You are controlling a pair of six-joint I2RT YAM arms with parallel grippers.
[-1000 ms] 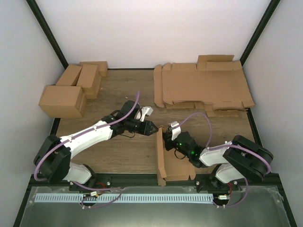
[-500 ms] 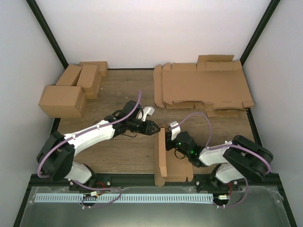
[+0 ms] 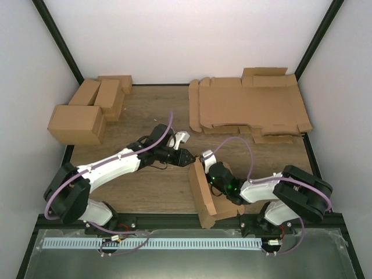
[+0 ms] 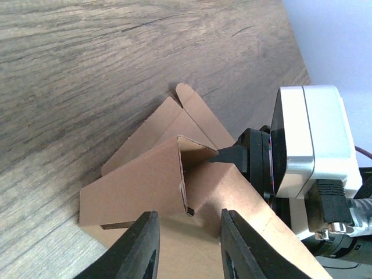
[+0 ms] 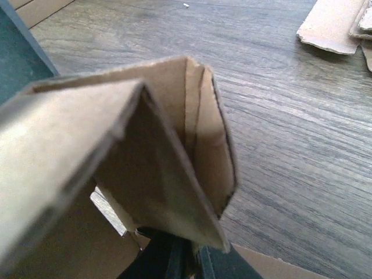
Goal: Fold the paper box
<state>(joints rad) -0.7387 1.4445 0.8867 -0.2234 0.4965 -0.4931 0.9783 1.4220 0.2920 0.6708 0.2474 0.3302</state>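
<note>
The paper box point(image 3: 203, 190) lay on its base while my right gripper point(image 3: 207, 161) pinched its raised wall; my left gripper point(image 3: 187, 157) hung beside, parted and empty.

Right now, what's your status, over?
Right gripper shut on paper box flap. Left gripper open, just short of it. Box partly folded, one wall raised. Nothing blocking.

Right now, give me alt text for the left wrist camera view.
A half-folded brown paper box sits on a wooden table, the right gripper pinching one raised flap; the left gripper hovers in front, jaws apart.
</note>
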